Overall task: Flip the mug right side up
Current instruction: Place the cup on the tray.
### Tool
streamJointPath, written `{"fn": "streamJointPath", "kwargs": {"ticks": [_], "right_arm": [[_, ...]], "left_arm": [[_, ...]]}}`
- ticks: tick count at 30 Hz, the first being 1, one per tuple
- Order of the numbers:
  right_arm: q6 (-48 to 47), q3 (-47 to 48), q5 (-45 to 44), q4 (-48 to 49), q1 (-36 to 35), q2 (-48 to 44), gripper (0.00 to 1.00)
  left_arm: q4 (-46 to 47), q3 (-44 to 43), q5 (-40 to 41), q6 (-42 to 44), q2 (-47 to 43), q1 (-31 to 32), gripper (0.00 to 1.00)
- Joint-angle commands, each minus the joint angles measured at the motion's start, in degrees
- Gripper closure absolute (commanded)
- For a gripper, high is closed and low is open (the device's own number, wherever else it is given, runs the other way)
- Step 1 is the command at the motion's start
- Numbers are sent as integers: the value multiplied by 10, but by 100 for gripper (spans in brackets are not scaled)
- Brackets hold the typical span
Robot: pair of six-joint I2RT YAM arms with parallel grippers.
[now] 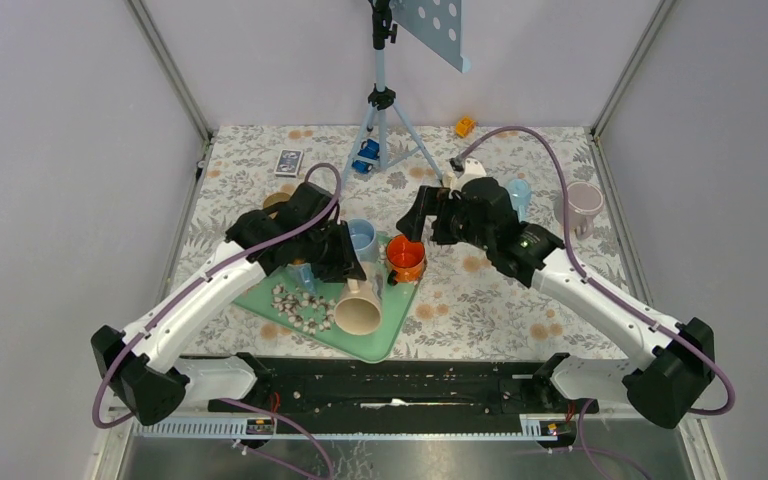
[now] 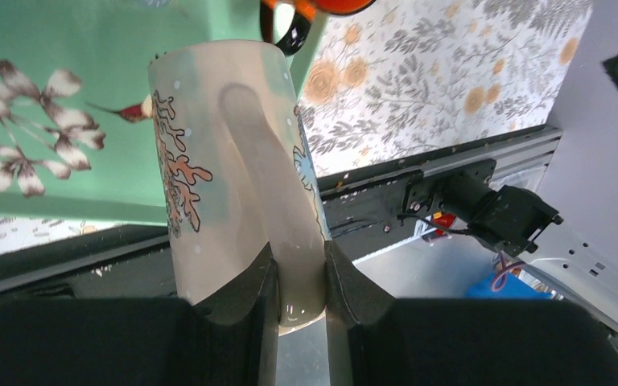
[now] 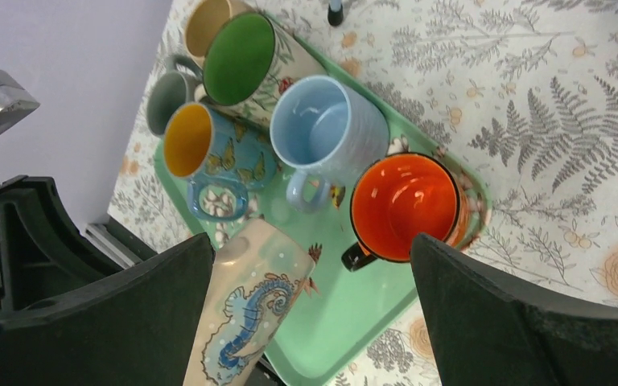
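From above, the left gripper [image 1: 352, 272] is clamping the tall cream ceramic mug with a seahorse print [image 1: 358, 310], which is tilting sideways over the near part of the mint-green tray [image 1: 385, 340]. The right gripper [image 1: 412, 222] is hovering, jaws wide apart, just behind a glossy orange mug [image 1: 405, 257]. At the left wrist, the fingers [image 2: 249, 293] are pinching the mug's handle [image 2: 286, 225]. At the right wrist, the spread fingers [image 3: 483, 305] are framing the upright orange mug.

Seven mugs [image 3: 330, 129] and one green tray [image 3: 354, 314] show in the right wrist view.
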State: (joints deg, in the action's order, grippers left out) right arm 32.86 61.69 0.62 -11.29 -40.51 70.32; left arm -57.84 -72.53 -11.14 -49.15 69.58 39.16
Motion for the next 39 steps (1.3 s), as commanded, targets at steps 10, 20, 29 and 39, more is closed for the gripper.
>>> {"fn": "streamJointPath", "kwargs": {"ticks": [10, 20, 29, 39], "right_arm": [[-39, -86, 68, 43, -22, -42, 0], [-91, -86, -38, 29, -176, -57, 0], [-149, -49, -148, 8, -294, 9, 5], [-160, -28, -162, 7, -311, 68, 26]], "left_arm": [[29, 52, -116, 6, 10, -48, 100], [36, 68, -153, 25, 64, -75, 100], [38, 71, -176, 35, 97, -99, 100], [27, 59, -196, 42, 122, -118, 100]]}}
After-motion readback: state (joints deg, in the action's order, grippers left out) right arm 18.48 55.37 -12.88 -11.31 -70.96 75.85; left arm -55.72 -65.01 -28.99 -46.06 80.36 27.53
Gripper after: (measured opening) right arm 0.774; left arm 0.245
